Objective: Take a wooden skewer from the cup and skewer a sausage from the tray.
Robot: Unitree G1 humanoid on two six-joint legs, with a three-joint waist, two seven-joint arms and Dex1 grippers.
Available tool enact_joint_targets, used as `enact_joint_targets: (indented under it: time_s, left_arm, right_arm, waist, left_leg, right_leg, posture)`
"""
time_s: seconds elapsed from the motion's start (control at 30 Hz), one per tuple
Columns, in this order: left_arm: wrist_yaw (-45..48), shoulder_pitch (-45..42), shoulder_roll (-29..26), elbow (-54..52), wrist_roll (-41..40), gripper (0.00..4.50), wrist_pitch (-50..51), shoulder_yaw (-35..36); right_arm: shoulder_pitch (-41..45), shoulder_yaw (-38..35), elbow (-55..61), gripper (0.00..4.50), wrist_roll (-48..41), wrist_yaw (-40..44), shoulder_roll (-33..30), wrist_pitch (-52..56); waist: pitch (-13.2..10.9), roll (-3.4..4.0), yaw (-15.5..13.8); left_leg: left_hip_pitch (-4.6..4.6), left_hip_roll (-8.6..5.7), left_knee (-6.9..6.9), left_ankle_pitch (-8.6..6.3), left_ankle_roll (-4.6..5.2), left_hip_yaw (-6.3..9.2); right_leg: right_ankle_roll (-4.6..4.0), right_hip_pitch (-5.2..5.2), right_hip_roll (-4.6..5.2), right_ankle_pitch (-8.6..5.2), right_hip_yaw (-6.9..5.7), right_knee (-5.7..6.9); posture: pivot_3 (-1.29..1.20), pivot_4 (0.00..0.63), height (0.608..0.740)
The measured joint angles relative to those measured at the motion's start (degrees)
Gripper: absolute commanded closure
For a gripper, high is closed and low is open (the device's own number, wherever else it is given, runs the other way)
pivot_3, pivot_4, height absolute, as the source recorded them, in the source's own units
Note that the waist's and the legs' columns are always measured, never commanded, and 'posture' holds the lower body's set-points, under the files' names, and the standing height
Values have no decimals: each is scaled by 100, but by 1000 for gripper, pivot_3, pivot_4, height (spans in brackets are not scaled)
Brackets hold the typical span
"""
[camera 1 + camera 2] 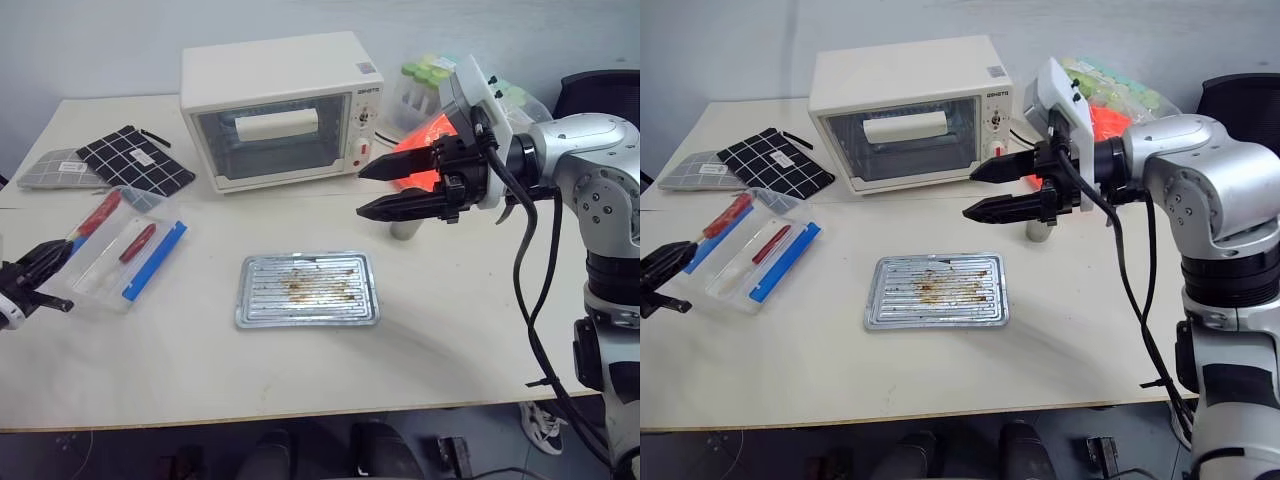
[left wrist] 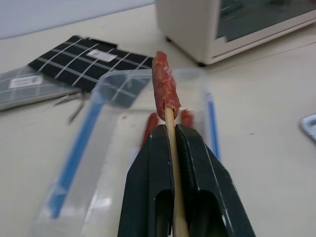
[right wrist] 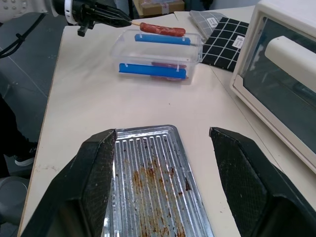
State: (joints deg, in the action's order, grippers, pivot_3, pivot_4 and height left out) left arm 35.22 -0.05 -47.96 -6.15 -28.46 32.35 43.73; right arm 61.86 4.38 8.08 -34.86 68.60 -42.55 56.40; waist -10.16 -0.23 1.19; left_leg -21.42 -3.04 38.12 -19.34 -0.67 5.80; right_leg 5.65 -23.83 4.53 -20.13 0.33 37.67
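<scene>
The left gripper point(image 2: 170, 148) was found with its jaws clamped on the wooden skewer point(image 2: 173, 148), a thin pale stick held along the line of the jaws so that its tip projected ahead of them. The sausage point(image 2: 165, 89), slim, reddish-brown and rough-skinned, was already threaded on that tip and was held clear above the clear plastic box point(image 1: 110, 255) with blue side clips, at the left edge of the worktop point(image 1: 300, 370); the skewering step was judged complete. Further red sausages were noted lying in the box. The tray point(image 1: 308, 289), flat ridged metal with rounded corners and brown grease stains, lay bare at the centre of the worktop, well apart from the skewered sausage. The right gripper point(image 1: 395, 187) was held raised above and beyond the tray, in front of the white countertop oven point(image 1: 280, 110), its jaws apart and nothing between them. The metal cup point(image 1: 1040, 231) was seen partly hidden behind it.
</scene>
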Motion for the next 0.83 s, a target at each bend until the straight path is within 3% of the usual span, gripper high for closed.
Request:
enact_joint_targets:
  time_s: [0.2, 0.3, 0.57, 0.7, 0.83]
  left_arm:
    - [254, -304, -100, 568, 156, 3028, -241, -490]
    - [363, -247, -205, 550, 114, 2456, -196, -400]
    - [1257, 1222, -427, -281, -463, 2456, 533, 1224]
    - [1832, 1907, -703, -209, -601, 2456, 840, 2332]
    - [2094, 2192, -794, 114, -574, 2456, 843, 2814]
  right_arm:
    - [-2, 0, 67, 1318, -93, -150, 9, 7]
    - [-22, 0, 73, 1318, -117, -188, 10, 5]
    - [-87, 48, -156, 1318, -82, -11, -37, -90]
    - [-90, 157, -322, 1318, -31, 238, -144, -209]
    - [-90, 194, -395, 1318, -45, 360, -142, -244]
  waist:
    - [0, 0, 22]
    - [0, -1, 66]
    - [-1, -3, 52]
    - [-2, -5, 37]
    - [-2, -6, 21]
  left_leg:
    - [0, -1, -6, 0, 0, 0]
    - [0, 1, -12, 0, 0, -1]
    - [-1, 1, -15, -4, -1, -2]
    - [1, 0, -14, -6, 0, -4]
    - [1, 0, -14, -6, 0, -3]
  right_leg:
    - [0, -1, 1, 0, 0, 8]
    - [0, -5, -2, 0, 2, 11]
    - [-2, -21, 1, 0, 1, -2]
    - [-5, -20, 3, 0, 3, -2]
    - [-5, -18, 4, 0, 1, -3]
  posture:
    - [0, 150, 740]
    - [0, 150, 740]
    - [0, 150, 740]
    - [0, 150, 740]
    - [0, 150, 740]
